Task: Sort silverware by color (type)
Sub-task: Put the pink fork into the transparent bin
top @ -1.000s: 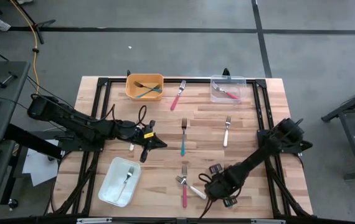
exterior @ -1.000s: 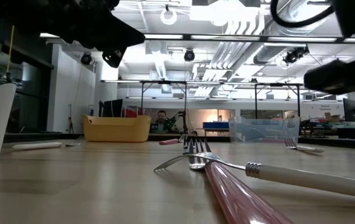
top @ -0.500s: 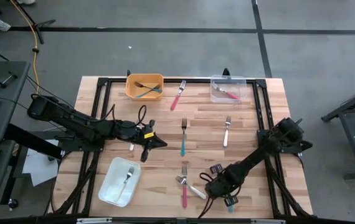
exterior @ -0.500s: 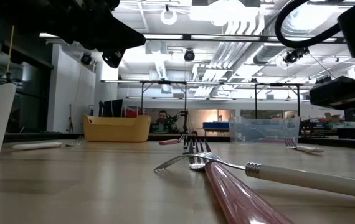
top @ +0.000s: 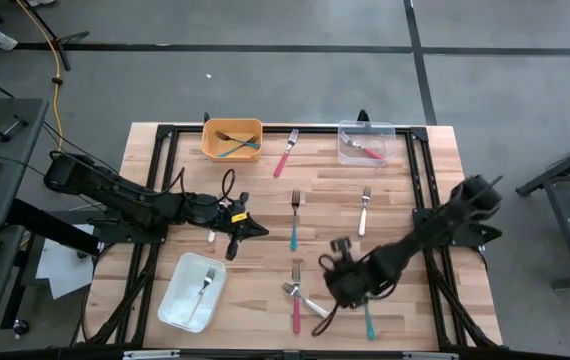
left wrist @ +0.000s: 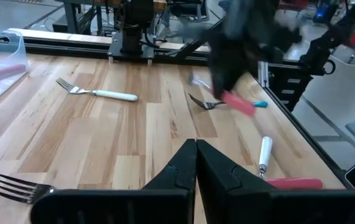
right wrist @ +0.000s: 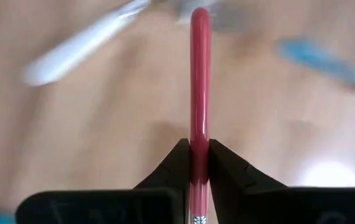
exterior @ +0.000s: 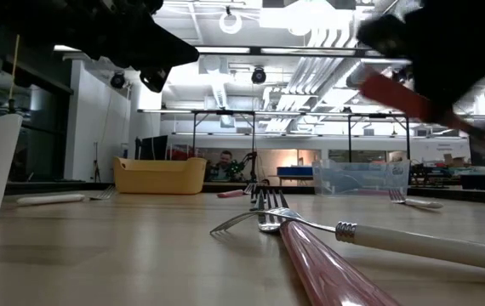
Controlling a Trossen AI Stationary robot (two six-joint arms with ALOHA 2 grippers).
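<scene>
My right gripper [right wrist: 199, 148] hangs above the table's near right part [top: 343, 272], shut on a red-handled fork [exterior: 400, 95] held in the air. On the table below lie a red fork [top: 296, 312] crossed by a white fork [top: 310, 303], and a teal fork [top: 368, 320] beside them. Farther off lie a teal fork [top: 294, 222], a white fork [top: 364, 211] and a red fork [top: 286, 153]. My left gripper [left wrist: 196, 152] waits shut over the table's left middle [top: 253, 230], holding nothing. My right gripper pinches the fork's red handle [right wrist: 198, 134] between its two fingers, close to the end where the metal head begins. The handle runs along the fingers and sticks out past their tips. The fork is lifted clear of the table and tilted [left wrist: 236, 102].
An orange bin [top: 233, 127] with forks and a clear bin [top: 367, 131] holding a red fork stand at the far edge. A white bin [top: 177, 300] with a white fork sits near left. A black frame [top: 420, 200] borders the tabletop.
My right gripper has risen from the table's near right part with the red-handled fork and swung a little toward the left and far edges. A teal fork now shows on the table where the gripper stood.
</scene>
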